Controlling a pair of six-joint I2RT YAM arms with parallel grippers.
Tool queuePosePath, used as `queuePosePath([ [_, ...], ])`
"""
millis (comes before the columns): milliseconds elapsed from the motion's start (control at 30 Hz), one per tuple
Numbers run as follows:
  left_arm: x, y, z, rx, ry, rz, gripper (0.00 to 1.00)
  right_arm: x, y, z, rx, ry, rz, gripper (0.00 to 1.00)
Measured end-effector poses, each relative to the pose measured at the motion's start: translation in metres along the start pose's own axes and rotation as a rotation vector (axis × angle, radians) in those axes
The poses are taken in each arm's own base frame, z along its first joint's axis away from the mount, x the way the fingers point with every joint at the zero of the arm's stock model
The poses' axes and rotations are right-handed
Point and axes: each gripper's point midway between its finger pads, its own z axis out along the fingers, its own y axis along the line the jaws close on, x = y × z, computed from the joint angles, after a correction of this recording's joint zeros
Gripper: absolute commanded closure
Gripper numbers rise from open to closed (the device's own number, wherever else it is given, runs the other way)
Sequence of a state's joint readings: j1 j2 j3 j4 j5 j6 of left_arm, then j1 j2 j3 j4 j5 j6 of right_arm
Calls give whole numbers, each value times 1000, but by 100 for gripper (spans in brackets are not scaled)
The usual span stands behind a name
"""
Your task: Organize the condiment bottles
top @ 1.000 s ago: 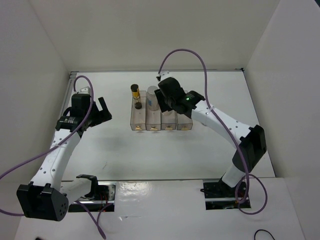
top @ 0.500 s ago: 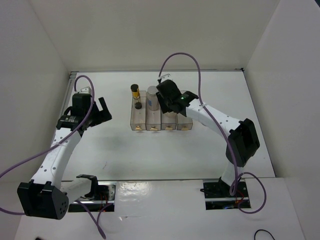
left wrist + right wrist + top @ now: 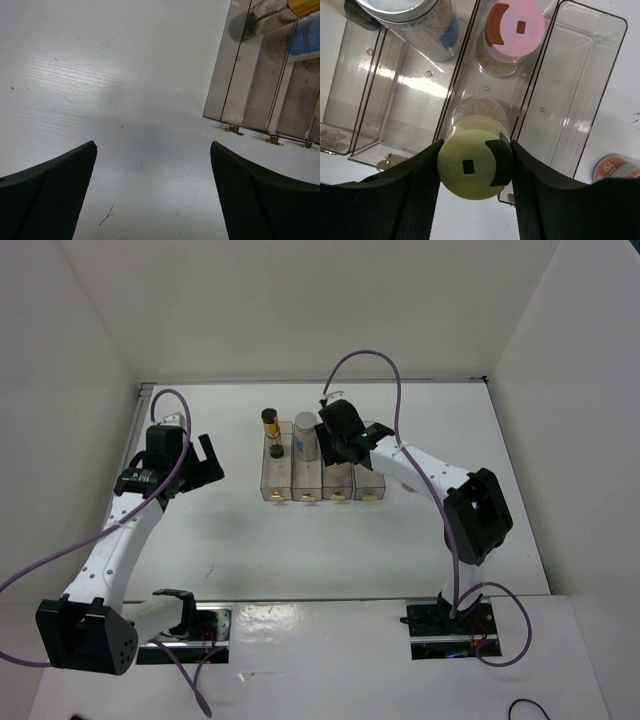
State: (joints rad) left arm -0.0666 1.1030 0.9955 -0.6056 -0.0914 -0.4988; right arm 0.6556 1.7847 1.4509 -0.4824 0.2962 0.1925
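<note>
Right now my right gripper (image 3: 475,150) is clamped on the yellow-lidded bottle (image 3: 465,167), one finger on each side just under the lid. It holds the bottle at the clasp end of the third bin (image 3: 532,107), counting from the left. The pink-lidded bottle (image 3: 512,30) stands at the far end of that same bin. I cannot tell whether the yellow one's base is down on the bin floor or hanging just above it.

The grey-lidded bottle (image 3: 415,20) is in the second bin, and the fourth bin (image 3: 580,75) has nothing in it. The jar (image 3: 615,170) sits on the table (image 3: 100,75) just beyond that bin. The dark bottle (image 3: 270,423) is by the far end of the leftmost bin. From above I cannot say if it is inside or just behind.

My left gripper (image 3: 152,145) hangs well apart from the bins, jaws spread wide and holding nothing.

I judge these bottles to be light, stiff plastic with smooth round sides. They will not crush, but they could twist or slide in the pads. They are tall for their width, so a nudge on release could tip one into its neighbour. The best hold is across the body, just below the lid, as it is held now. The bin walls leave little room beside my fingers, so I would part the jaws only slightly and lift straight up.
</note>
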Motion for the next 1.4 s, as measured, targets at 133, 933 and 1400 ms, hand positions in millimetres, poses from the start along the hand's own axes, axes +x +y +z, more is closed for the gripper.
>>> queuePosePath([
  [133,1,1,3,-5,10,1,0,4,3,8,-9,12,-1,100],
  [933,-2,6,7,-26,10,-11,0,25,3,32,8,70,3,12],
  [1400,-3,1,12,-4,16,-10,0,-37,-9,-49,-20,-118,117,2],
])
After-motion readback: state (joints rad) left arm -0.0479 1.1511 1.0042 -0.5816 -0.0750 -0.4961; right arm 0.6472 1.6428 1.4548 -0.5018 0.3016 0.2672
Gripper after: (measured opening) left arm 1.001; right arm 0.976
